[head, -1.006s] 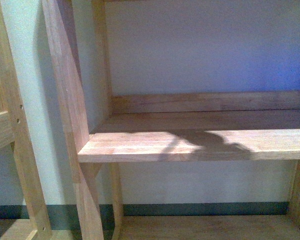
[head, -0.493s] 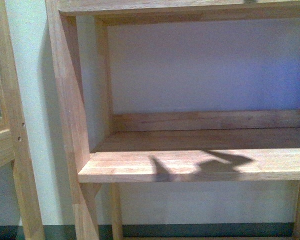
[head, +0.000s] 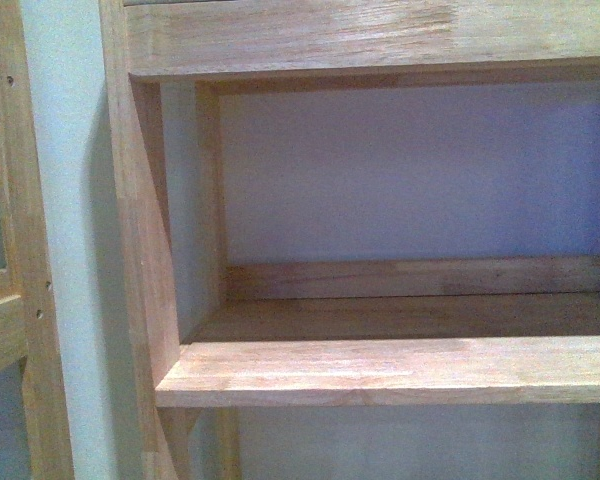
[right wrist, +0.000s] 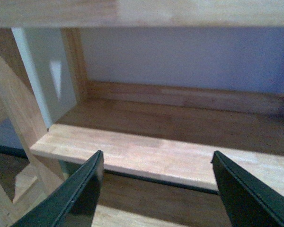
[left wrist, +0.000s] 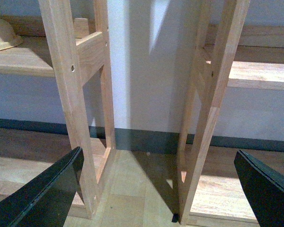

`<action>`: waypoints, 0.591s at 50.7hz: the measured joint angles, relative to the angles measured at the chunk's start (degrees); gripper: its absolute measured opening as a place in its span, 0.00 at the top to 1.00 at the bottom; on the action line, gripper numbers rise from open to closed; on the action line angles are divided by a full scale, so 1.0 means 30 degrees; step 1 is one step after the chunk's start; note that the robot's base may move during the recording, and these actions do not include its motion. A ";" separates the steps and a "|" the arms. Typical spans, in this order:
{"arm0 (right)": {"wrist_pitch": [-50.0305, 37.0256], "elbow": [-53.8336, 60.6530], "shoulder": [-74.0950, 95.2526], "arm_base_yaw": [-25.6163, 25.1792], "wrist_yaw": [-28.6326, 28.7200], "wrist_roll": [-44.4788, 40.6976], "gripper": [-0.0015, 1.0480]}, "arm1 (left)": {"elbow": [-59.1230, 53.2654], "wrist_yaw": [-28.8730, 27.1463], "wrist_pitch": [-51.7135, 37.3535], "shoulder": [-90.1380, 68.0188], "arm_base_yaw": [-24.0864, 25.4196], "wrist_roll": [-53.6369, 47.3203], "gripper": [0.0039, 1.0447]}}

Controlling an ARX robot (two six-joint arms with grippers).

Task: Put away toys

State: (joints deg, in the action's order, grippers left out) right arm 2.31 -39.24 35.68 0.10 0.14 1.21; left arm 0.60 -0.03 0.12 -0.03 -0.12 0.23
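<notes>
The toys are out of view in every frame. My left gripper [left wrist: 158, 189] is open, its two dark fingers [left wrist: 52, 189] spread wide with nothing between them; it faces the gap between two wooden shelf uprights [left wrist: 68, 94] low near the floor. My right gripper [right wrist: 158, 189] is also open and empty, in front of the front edge of a bare wooden shelf board [right wrist: 156, 151]. Neither gripper shows in the front view, which looks into an empty shelf compartment [head: 380, 370].
An upper shelf board [head: 360, 35] spans the top of the front view. A second shelf unit [head: 20, 250] stands at the left. A pale cream rounded object [left wrist: 2, 35] lies on a shelf in the left wrist view; I cannot tell what it is. The floor [left wrist: 137, 189] is light wood.
The front view has climbed: the shelf board sits lower in the picture and an upper board has come into view. The arm-shaped shadow on the shelf front is gone.
</notes>
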 joint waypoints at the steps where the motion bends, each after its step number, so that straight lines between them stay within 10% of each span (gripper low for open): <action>1: -0.0226 0.0503 -0.0240 -0.0007 -0.0007 -0.0029 0.37 | 0.0000 0.0000 0.0000 0.0000 0.0000 0.0000 0.05; 13: -0.2492 0.5916 -0.2980 -0.0007 -0.0058 -0.0270 0.85 | 0.0000 0.0000 0.0000 0.0000 0.0000 0.0000 0.05; 30: -0.3512 0.9602 -0.5472 -0.0007 -0.0051 -0.0291 0.85 | 0.0000 0.0000 0.0000 0.0000 0.0000 0.0000 0.05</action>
State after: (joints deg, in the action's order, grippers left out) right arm -8.23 -10.44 19.27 0.08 -0.01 0.34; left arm 0.60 -0.03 0.12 -0.03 -0.12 0.23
